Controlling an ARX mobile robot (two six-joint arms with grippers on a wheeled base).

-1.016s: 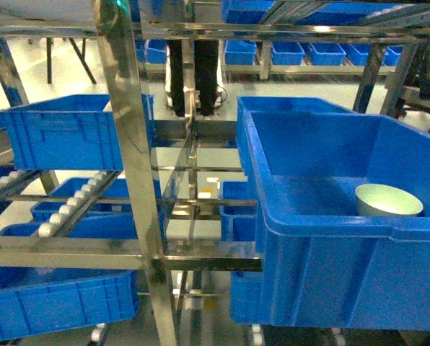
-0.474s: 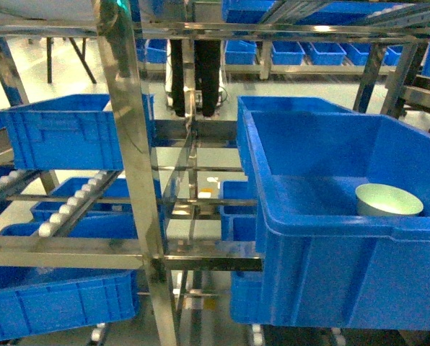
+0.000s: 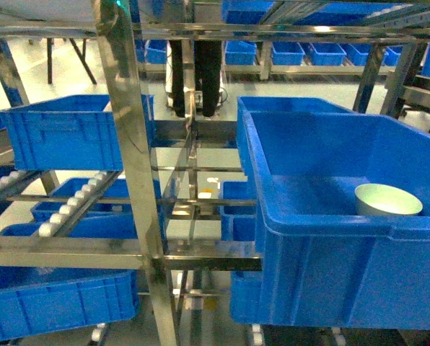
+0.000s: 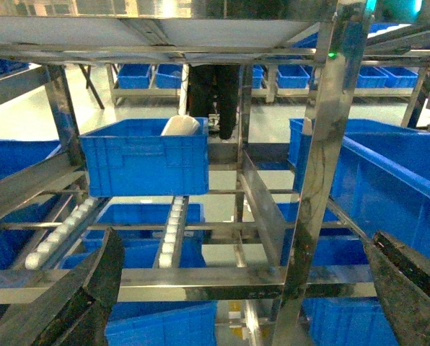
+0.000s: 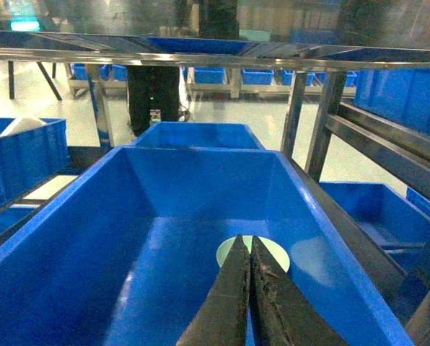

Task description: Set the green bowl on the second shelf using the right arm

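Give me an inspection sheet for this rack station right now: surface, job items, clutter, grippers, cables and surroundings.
Surface: steel rack with white roller tracks; second shelf rail bare.
Job's things: green bowl upright inside the large blue bin, near its right wall.
Clutter: small blue bin holding a white object; more blue bins below.
Grippers: right gripper shut, empty, above the bowl; left gripper open, empty.
Cables: nothing seen.
Surroundings: person in dark trousers behind the rack; rows of blue bins beyond.
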